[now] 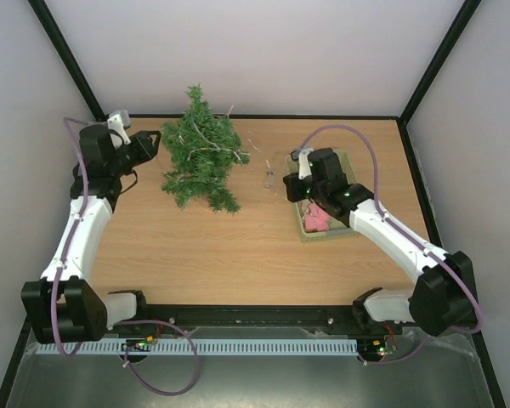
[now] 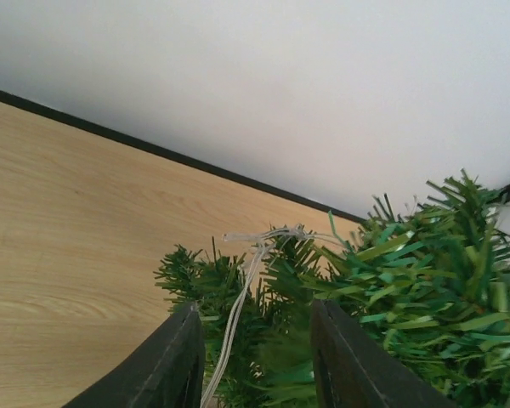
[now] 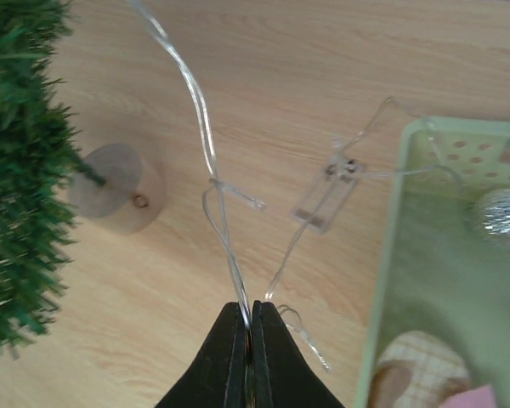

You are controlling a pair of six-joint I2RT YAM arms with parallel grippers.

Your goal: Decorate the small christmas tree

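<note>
Right gripper [image 3: 250,319] tight on light string [image 3: 206,140]; left gripper [image 2: 255,340] ajar at small christmas tree [image 1: 201,157].

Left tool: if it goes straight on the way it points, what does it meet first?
Probably the small christmas tree: its near branches and the light string lying on them sit right ahead of the left tool. Depth is hard to judge.

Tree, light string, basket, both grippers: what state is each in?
small christmas tree: light string draped across it, no ornaments seen.
light string: one stretch pinched by the right gripper.
basket: holds a silver ball.
left gripper: open, branches between its fingers.
right gripper: shut on the light string.
</note>
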